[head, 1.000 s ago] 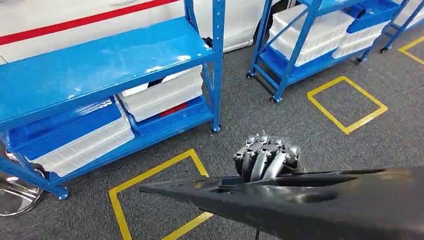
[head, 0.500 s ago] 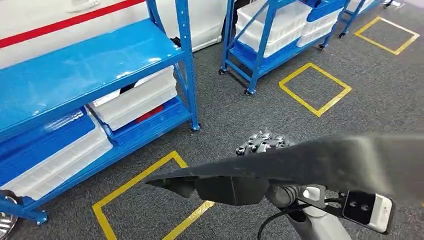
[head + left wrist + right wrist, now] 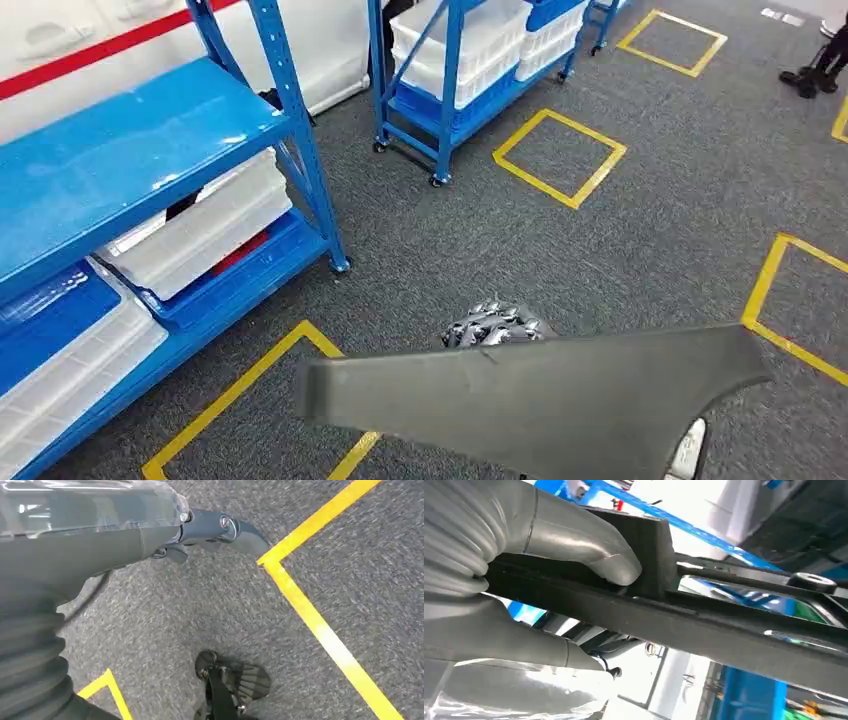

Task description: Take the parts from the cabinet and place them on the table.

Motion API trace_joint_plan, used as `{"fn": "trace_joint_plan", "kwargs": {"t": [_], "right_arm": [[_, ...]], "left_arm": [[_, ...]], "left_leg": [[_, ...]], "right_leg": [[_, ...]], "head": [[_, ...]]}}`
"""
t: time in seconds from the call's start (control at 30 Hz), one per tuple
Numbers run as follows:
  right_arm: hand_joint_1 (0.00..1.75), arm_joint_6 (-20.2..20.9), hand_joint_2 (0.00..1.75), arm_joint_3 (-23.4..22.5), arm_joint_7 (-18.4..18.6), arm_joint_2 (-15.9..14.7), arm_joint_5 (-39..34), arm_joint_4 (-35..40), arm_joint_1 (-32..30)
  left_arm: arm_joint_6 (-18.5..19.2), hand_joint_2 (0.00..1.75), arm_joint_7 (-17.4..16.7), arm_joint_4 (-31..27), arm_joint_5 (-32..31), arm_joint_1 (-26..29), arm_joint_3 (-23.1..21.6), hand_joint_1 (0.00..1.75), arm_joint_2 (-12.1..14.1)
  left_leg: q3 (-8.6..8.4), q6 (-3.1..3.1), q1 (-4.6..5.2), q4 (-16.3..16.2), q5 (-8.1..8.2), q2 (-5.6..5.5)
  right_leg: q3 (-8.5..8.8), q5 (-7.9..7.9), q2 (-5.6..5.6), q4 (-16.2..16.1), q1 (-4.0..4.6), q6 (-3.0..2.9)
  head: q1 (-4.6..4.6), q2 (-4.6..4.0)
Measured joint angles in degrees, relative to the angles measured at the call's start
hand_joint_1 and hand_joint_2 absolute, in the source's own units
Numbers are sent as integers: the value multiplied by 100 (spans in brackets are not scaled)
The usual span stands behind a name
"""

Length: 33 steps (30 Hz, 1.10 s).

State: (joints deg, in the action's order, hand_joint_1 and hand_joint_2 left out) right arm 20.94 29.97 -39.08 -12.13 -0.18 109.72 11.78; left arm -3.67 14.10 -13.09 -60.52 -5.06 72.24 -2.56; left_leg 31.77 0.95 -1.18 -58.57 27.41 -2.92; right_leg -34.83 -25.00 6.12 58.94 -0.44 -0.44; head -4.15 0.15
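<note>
The whole view is swinging right since the earlier frame: the blue shelves [image 3: 150,180] are sliding toward the left edge, and more yellow floor squares [image 3: 560,158] are coming into sight on the grey carpet [image 3: 640,240]. The right hand [image 3: 492,327] is gripping the long dark panel [image 3: 540,400], which is lying flat and crosswise in front of the robot, above the floor. In the right wrist view the thumb [image 3: 574,545] is pressing on the panel's rib. The left hand [image 3: 100,540] is hanging over the carpet; whether its fingers are spread, I cannot tell.
</note>
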Motion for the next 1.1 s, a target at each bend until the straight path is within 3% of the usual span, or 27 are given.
{"fn": "trace_joint_plan", "kwargs": {"t": [0.07, 0.1, 0.13, 0.17, 0.23, 0.27, 0.3, 0.37, 0.4, 0.43, 0.47, 0.57, 0.6, 0.63, 0.67, 0.7, 0.73, 0.77, 0.8, 0.83, 0.87, 0.9, 0.93, 0.97, 1.07, 1.1], "right_arm": [[175, 57, 175, 2, 0, -75, -13, 0, -69], [175, 75, 175, 2, 0, -122, -17, 9, -85], [175, 81, 175, 2, -2, -154, -17, 26, -79], [175, 81, 175, 2, -2, -193, -11, 31, -62], [175, 29, 175, -2, -2, -263, -2, 50, -84], [175, 0, 175, -22, -2, -291, -6, 88, -113], [175, -17, 175, -57, -2, -331, -17, 125, -134], [175, -41, 175, -111, -2, -394, -22, 179, -139], [175, -43, 175, -142, -2, -418, -24, 219, -141], [175, -46, 175, -173, -2, -433, -26, 271, -149], [175, -46, 175, -199, -2, -451, -19, 328, -168], [175, 114, 175, -288, -2, -464, -59, 513, -310], [175, 142, 175, -306, -2, -473, -70, 568, -328], [175, 162, 175, -312, -2, -472, -80, 609, -351], [175, 169, 175, -319, -2, -477, -96, 643, -343], [175, 195, 175, -332, -2, -486, -107, 645, -346], [175, 264, 175, -334, -2, -483, -133, 643, -343], [175, 320, 175, -343, -2, -483, -155, 636, -335], [175, 372, 175, -363, -2, -483, -172, 616, -330], [175, 392, 175, -387, -2, -483, -190, 597, -330], [175, 394, 175, -415, -2, -481, -208, 581, -329], [175, 394, 175, -453, -2, -481, -223, 570, -328], [175, 400, 175, -489, -2, -479, -223, 562, -332], [175, 422, 175, -514, -2, -468, -218, 557, -343], [175, 516, 175, -588, -2, -337, 22, 610, -624], [175, 516, 175, -588, -2, -321, 49, 623, -671]], "left_arm": [[-15, 175, -2, 0, 13, -14, 0, 0, -31], [-15, 175, -2, 0, 15, -23, 0, 0, -79], [-11, 175, 0, 0, 13, -25, 0, 0, -81], [-9, 175, 0, 0, 11, -19, 0, 0, -83], [4, 175, 4, 0, -2, 8, 0, 0, -85], [4, 175, 13, 0, -9, 11, 0, 0, -85], [4, 175, 15, 0, -13, 10, 0, 0, -85], [4, 175, 24, 0, -15, 1, 0, 0, -85], [4, 175, 31, 0, -15, -7, -2, 0, -88], [4, 175, 37, 0, 0, -14, 0, 0, -94], [4, 175, 50, 0, 26, -12, 0, 0, -101], [-68, 175, 52, 0, 203, -16, 46, 0, -116], [-90, 175, 55, 0, 238, -23, 63, 0, -120], [-105, 175, 55, 0, 256, -23, 85, 0, -118], [-114, 175, 66, 0, 260, -21, 105, 0, -120], [-112, 175, 63, 0, 284, -4, 129, 0, -127], [-118, 175, 63, 0, 319, 2, 155, 0, -131], [-129, 175, 63, 0, 354, 18, 177, 0, -129], [-149, 175, 53, 0, 398, 25, 210, 0, -125], [-175, 175, 46, 0, 433, 25, 245, 0, -114], [-190, 175, 37, 0, 448, 19, 273, 0, -105], [-206, 175, 31, -2, 492, 14, 302, 0, -77], [-212, 175, 31, -2, 528, 14, 330, 0, -55], [-214, 175, 33, -2, 571, 13, 359, 0, -42], [-260, 175, 136, -20, 722, 21, 488, 0, -5], [-269, 175, 149, -22, 728, 21, 496, 0, -2]], "left_leg": [[-1, -73, 31, -7, -21, 79], [-14, -142, -13, 62, -65, 148], [-26, -171, -1, 80, -75, 199], [-24, -228, 10, 84, -75, 258], [-9, -235, 37, 82, -73, 394], [-2, -238, 46, 80, -70, 458], [-3, -239, 53, 80, -69, 519], [-15, -234, 63, 80, -64, 630], [-26, -224, 71, 81, -57, 684], [-43, -211, 75, 81, -49, 721], [-37, -175, 121, 61, -26, 766], [-73, -109, 110, 99, -17, 924], [-100, -69, 132, 105, -3, 987], [-74, -38, 100, 17, 90, 810], [48, -30, 99, -279, 308, 552], [238, -26, 92, -719, 541, 424], [475, -15, 87, -1234, 758, 362], [670, -6, 87, -1633, 876, 343], [763, 0, 85, -1790, 848, 343], [711, 4, 79, -1637, 679, 342], [563, 4, 66, -1286, 445, 337], [316, 6, 47, -735, 145, 294], [81, 11, 15, -207, -91, 143], [11, 12, -13, -39, -12, -125], [18, -96, 42, -22, -24, -12], [17, -109, 47, -21, -28, 0]], "right_leg": [[-16, 31, 95, -31, -17, 85], [-26, -7, 32, 5, -27, 114], [-80, -104, -272, 128, -4, 137], [-226, -305, -453, 431, 1, 165], [-686, -746, -560, 1401, -24, 205], [-824, -815, -572, 1698, -35, 217], [-829, -764, -584, 1733, -38, 218], [-473, -396, -622, 1092, -29, 189], [-155, -162, -697, 520, -14, 150], [113, -53, -962, 58, 32, 86], [147, -124, -1106, -66, 109, 33], [95, -100, -883, -67, 121, -25], [112, -65, -813, -131, 98, -73], [155, -29, -770, -176, 47, -105], [156, -16, -708, -188, 26, -135], [153, -13, -660, -188, 26, -148], [150, -10, -589, -187, 27, -158], [147, -9, -513, -183, 28, -158], [150, -9, -438, -178, 25, -157], [158, -10, -365, -170, 21, -155], [166, -16, -299, -156, 14, -146], [173, -28, -226, -133, 7, -127], [167, -49, -164, -99, 1, -94], [126, -66, -123, -51, 21, -62], [58, -37, 15, -49, -13, 67], [59, -31, 26, -59, -16, 81]], "head": [[0, 0], [0, 0], [2, 0], [0, 0], [0, 0], [0, 0], [0, 0], [2, 0], [0, 0], [0, 0], [0, 0], [0, 0], [0, 0], [0, 0], [0, 0], [0, 0], [-2, 0], [0, 0], [0, 0], [0, 0], [0, 0], [0, 0], [0, 0], [0, 0], [0, 0], [0, 0]]}}
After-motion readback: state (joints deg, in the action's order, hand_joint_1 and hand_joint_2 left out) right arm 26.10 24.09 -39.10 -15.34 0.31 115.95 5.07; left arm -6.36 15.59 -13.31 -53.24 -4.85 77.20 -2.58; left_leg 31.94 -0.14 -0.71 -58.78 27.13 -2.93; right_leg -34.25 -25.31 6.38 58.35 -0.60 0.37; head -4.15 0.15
